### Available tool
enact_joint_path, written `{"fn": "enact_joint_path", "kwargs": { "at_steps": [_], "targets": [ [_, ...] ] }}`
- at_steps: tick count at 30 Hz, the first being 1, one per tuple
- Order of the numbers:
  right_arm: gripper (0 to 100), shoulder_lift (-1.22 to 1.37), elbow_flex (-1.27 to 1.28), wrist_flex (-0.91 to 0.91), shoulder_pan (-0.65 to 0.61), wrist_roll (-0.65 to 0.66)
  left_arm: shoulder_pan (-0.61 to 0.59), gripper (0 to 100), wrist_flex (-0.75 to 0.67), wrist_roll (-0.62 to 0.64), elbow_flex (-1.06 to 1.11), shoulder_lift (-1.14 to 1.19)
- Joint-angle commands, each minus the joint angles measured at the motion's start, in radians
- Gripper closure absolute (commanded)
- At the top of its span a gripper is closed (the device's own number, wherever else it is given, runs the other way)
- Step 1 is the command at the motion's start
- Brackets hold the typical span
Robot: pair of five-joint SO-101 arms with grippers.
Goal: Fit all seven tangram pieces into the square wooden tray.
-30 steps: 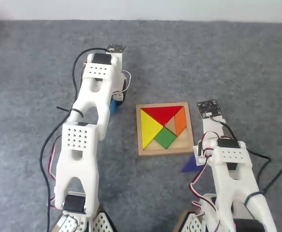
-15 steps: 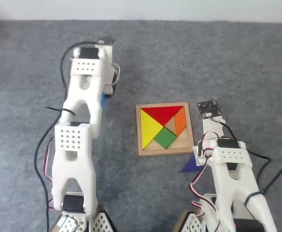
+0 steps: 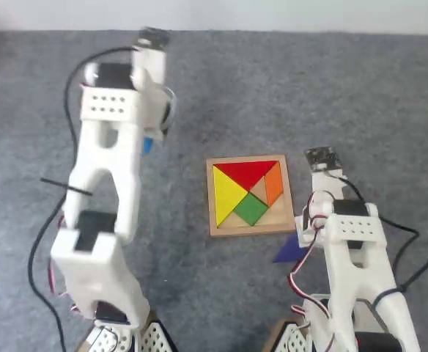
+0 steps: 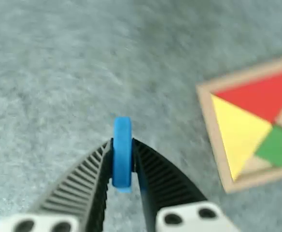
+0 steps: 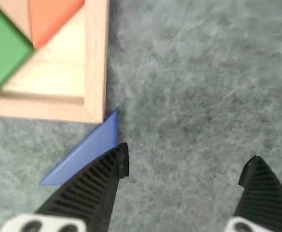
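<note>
Filling the tray (image 3: 210, 199): I count a red triangle (image 3: 247, 174), a yellow triangle (image 3: 227, 194), a green square (image 3: 251, 208) and an orange piece (image 3: 273, 185) seated in it; bare wood shows at its near right corner.
Loose piece: a dark blue triangle (image 5: 85, 150) lies on the grey table (image 3: 346, 88), just outside the tray's near right corner.
High view: my left arm stands far and left of the tray, well apart.
Left wrist view: my left fingers (image 4: 90, 169) pinch a light blue piece (image 4: 122, 152) on edge, above the table.
Right wrist view: my right fingers (image 5: 95, 186) are spread wide, one tip just beside the dark blue triangle.
</note>
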Motion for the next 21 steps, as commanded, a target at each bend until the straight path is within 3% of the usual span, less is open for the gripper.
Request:
{"fn": "enact_joint_path", "kwargs": {
  "at_steps": [1, 6, 10, 15, 21],
  "targets": [
    [63.7, -0.008, -0.083, 0.027, -0.056, -0.035, 0.017, 99, -0.124, -0.035, 0.277, -0.235],
    [63.7, 0.002, -0.081, 0.045, -0.265, -0.058, 0.017, 99, -0.379, -0.038, 0.639, -0.4],
    [63.8, 0.002, -0.081, 0.127, -0.381, -0.341, -0.014, 99, -0.462, -0.038, 0.743, -0.434],
    [63.8, 0.002, -0.081, 0.128, -0.426, -0.614, -0.032, 99, -0.465, -0.04, 0.746, -0.434],
    [63.8, 0.128, -0.034, 0.001, -0.36, -0.631, -0.031, 99, -0.465, -0.04, 0.746, -0.434]
  ]
}}
